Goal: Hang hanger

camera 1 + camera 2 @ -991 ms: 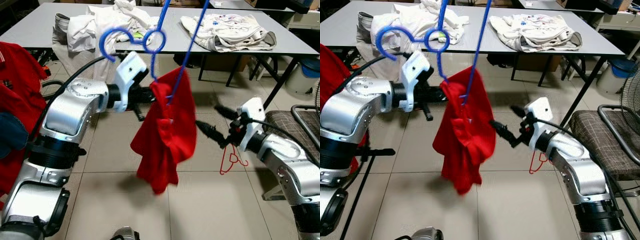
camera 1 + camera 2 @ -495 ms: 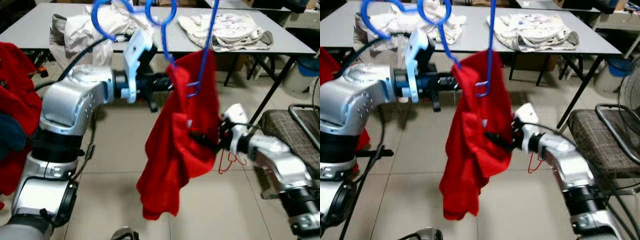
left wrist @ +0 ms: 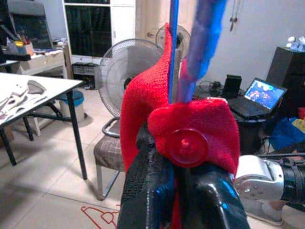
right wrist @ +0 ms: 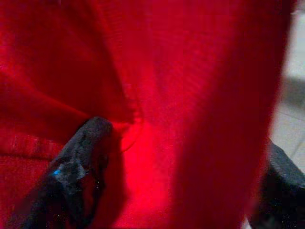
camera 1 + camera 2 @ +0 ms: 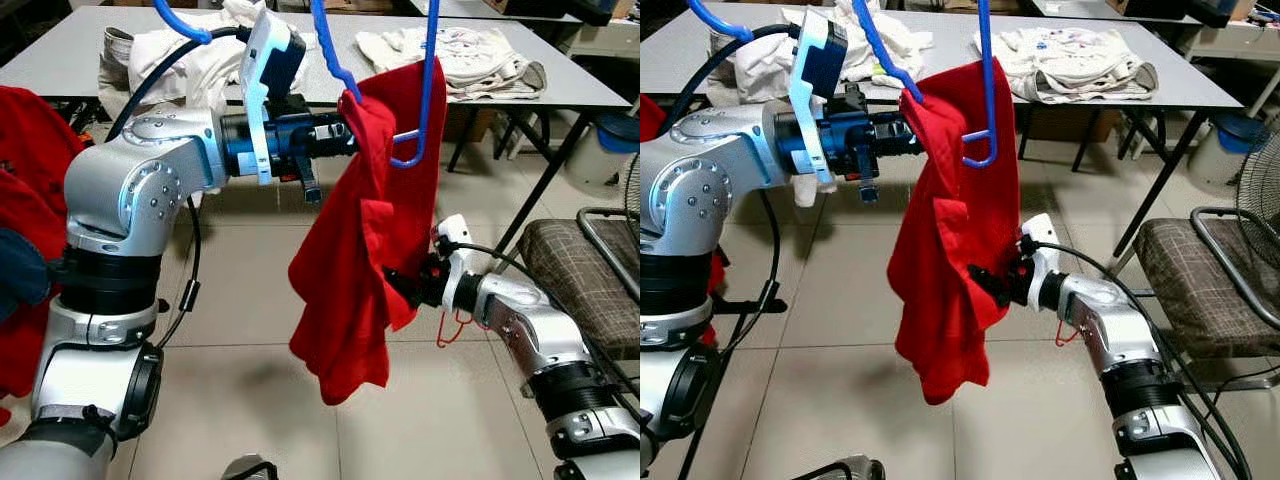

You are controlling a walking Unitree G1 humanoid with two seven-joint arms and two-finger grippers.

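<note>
Pinching red garment (image 5: 365, 230): left end effector (image 3: 183, 162), fingers closed on cloth

— State of the hanger?
— Blue hanger (image 5: 428, 95), raised and tilted, top cut off by the frame.
— Load?
— Red garment (image 5: 365, 235) draped over it, hanging crumpled above the floor.

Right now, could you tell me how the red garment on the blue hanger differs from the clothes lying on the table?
The red garment hangs in the air from the blue hanger, while the clothes on the table lie in crumpled heaps. It is bright red; they are white or cream. The left gripper pinches it; nothing touches them. Both are fabric clothing.
</note>
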